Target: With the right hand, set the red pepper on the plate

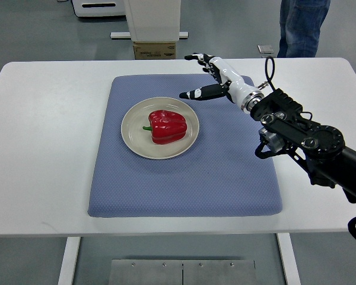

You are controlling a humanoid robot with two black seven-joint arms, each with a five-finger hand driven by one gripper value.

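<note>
Red pepper (167, 126) lies on the plate (132, 139), resting on its side near the plate's centre, and nothing holds it.

Right hand (209, 76): released. Its fingers (197, 57) are spread and slightly curved, the thumb extended toward the plate, and it holds nothing. It hangs above the far right part of the blue mat (225, 178), apart from the plate's rim and with a clear gap to the pepper. The white forearm and black arm links run back from it to the picture's right edge. No left hand is in view.

Outward from the hand: the plate sits on the mat toward the hand's left and nearer the robot; the mat lies on the white table (41, 148). Beyond the table's far edge stand a cardboard box (154, 50) and a person's legs in jeans (302, 27).

Step in hand, as judged: the placing appears done and what remains is to clear the hand. To do it well, the hand should travel up and back toward the right, fingers kept spread, so that no fingertip clips the plate's rim or nudges the pepper. The pepper could rock, so any sweep across the plate is to be avoided.

Orientation: the pepper's long axis runs roughly left to right across the picture. Its green stem (147, 127) points away from the hand, toward the plate's left rim; the lobed end faces the right.
</note>
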